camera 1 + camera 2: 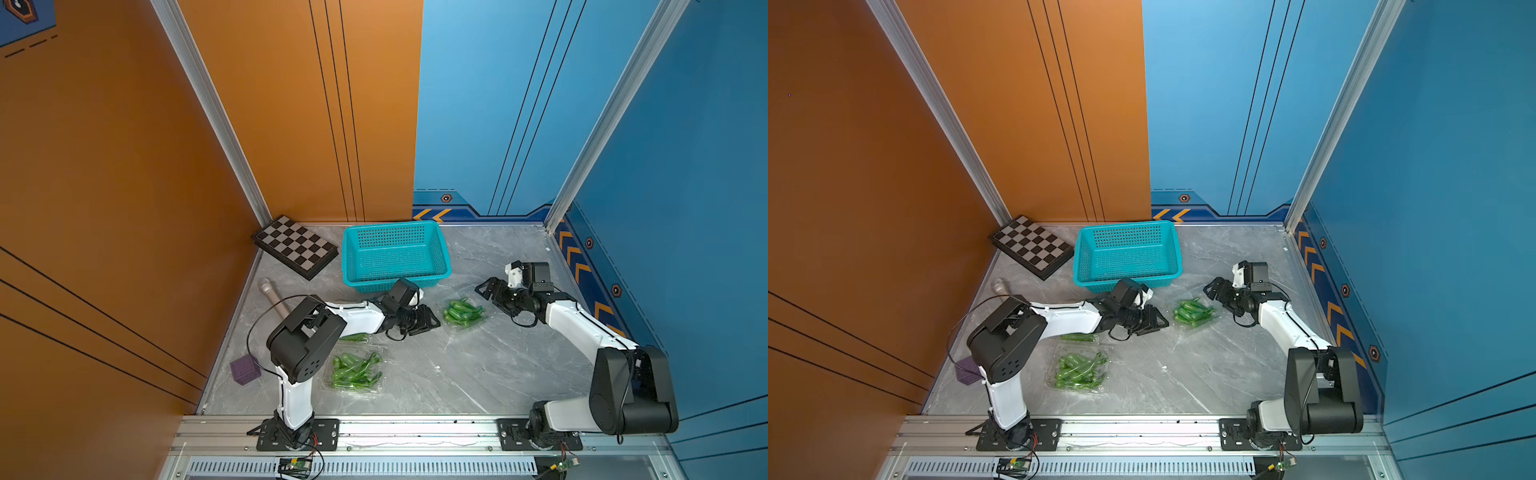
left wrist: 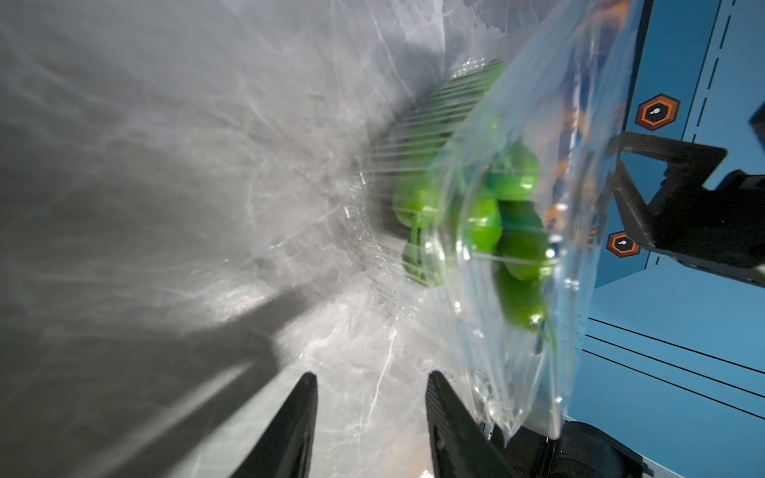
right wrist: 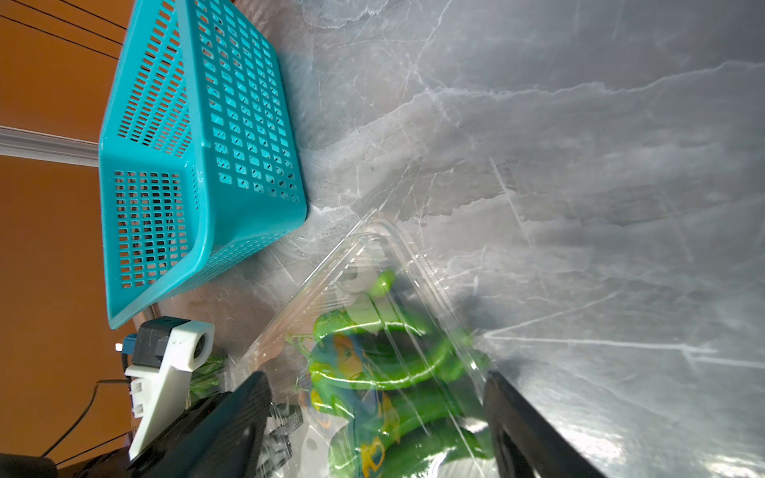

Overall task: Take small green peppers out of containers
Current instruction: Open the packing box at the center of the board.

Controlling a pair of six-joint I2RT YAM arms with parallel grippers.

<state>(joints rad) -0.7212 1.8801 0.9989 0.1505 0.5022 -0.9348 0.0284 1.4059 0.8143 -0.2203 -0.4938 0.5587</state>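
The left arm [image 1: 357, 322] and right arm [image 1: 575, 326] are white tubes with chunky black joints [image 1: 299, 345], thin black cables [image 1: 248, 334] and black base plates [image 1: 326, 432].

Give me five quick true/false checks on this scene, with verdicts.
1. The teal basket is empty. True.
2. The right gripper holds a pepper. False: it is open and empty, beside a container.
3. The container between the left gripper and the right gripper holds green peppers. True.
4. The purple cube sits in the basket. False: it is on the table, away from the basket.
5. The checkerboard lies at the back, beside the basket. True.
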